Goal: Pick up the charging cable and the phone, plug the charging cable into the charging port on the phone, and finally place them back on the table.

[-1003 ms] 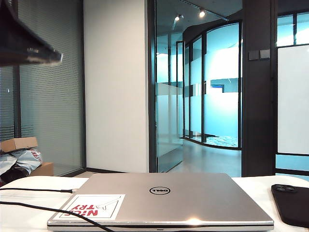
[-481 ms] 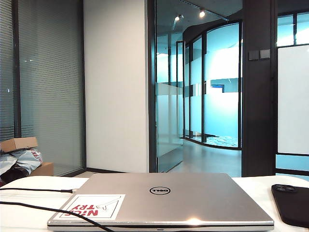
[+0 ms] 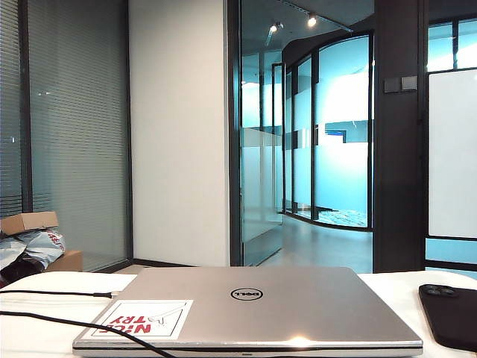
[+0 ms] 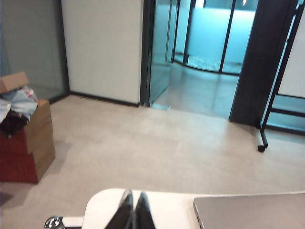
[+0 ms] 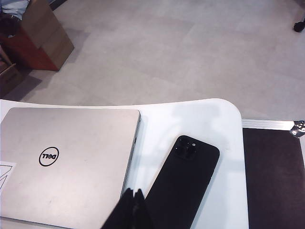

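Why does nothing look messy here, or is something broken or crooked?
Nothing stands out. The phone lies flat, back up, on the table beside the closed laptop, plugged in. The cable lies on the table. The left gripper and right gripper are shut, holding nothing.

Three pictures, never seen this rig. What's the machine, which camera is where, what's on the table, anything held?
It is a two-armed robot; each arm ends in a two-finger claw. The wide picture comes from a fixed camera at table height; neither arm shows there. The other two come from wrist cameras. On the white table lie a closed silver laptop, a black phone face down beside it, and two thin black cords. The left claw and the right claw are both shut and hold nothing; the right hangs over the gap between phone and laptop.
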`<action>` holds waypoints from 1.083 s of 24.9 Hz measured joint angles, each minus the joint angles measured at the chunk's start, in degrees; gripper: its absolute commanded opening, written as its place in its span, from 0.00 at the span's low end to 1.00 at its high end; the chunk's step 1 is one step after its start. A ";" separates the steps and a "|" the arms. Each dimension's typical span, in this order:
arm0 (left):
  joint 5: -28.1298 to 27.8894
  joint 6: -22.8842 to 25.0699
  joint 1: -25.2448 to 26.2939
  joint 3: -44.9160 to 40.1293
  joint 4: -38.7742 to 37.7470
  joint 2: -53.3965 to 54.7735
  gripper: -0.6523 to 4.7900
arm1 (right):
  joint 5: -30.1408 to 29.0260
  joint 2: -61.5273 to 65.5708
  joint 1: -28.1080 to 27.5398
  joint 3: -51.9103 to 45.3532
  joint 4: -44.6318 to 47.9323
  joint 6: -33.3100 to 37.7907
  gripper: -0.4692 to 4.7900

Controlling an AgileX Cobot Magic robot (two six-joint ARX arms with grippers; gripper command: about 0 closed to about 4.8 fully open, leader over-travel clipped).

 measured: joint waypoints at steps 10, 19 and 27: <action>0.02 0.04 0.22 -3.34 -2.38 -3.50 0.11 | 0.00 -0.04 -0.02 0.00 0.00 0.00 0.09; 0.02 2.69 0.22 -3.34 -2.38 -3.50 0.11 | 0.00 -0.04 0.00 0.00 0.00 0.00 0.09; 0.00 2.03 0.22 -3.34 -2.38 -3.50 0.11 | 0.00 -0.04 0.00 0.00 0.00 0.00 0.09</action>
